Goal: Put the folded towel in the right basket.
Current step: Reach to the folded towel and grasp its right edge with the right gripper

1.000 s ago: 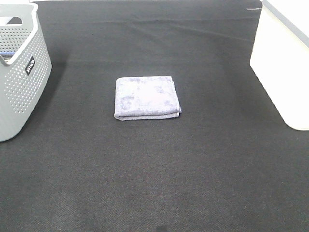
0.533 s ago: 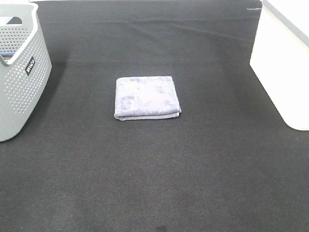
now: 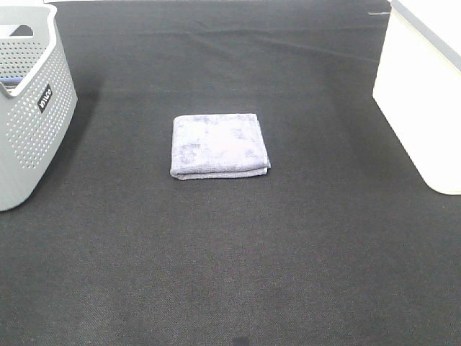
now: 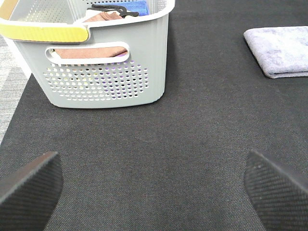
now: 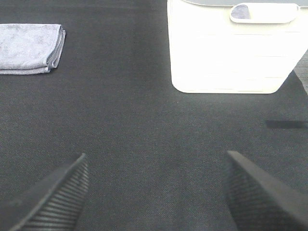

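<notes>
The left end effector [image 4: 154, 192] is spread wide, its two dark ribbed fingers [image 4: 29, 190] far apart with only bare table [image 4: 192, 144] between them. The right end effector [image 5: 156, 192] is spread just as wide and likewise grips nothing. The folded towel [image 3: 220, 145], pale lilac-grey, lies flat on the black-covered table, its layered edge facing the near side in the high view. Right of the towel and well apart from it stands the white right basket [image 3: 421, 94], which has a handle slot near its rim. Left of the towel, also well apart, stands a grey perforated basket [image 3: 32, 108] with a white rim. Inside it are a brownish cloth [image 4: 91, 50] and a blue cloth [image 4: 130, 6]. Both end effectors are well apart from the towel, and nothing touches it
</notes>
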You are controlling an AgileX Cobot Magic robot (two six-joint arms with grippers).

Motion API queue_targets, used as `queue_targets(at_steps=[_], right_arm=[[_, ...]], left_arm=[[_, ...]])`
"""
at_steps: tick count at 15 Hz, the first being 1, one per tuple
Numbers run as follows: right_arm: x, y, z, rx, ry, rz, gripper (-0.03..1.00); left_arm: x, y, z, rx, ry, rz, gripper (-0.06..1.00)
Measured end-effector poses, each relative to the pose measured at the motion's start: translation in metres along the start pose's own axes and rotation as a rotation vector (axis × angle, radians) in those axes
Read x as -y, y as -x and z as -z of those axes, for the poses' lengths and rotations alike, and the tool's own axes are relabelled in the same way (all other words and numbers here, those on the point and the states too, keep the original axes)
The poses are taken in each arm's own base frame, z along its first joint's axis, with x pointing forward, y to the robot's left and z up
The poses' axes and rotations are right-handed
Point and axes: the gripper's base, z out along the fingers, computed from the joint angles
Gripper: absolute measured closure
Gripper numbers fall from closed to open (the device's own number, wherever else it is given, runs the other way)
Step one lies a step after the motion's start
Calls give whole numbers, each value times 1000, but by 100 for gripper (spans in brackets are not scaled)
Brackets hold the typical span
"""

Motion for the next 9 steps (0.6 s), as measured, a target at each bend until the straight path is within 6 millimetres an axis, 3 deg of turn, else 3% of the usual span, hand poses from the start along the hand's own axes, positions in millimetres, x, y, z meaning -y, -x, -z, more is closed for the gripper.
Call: queue_targets(at_steps=[9], right_arm=[[0, 0, 0, 0, 0, 0, 24]], left_arm=[[0, 0, 0, 0, 0, 0, -3]])
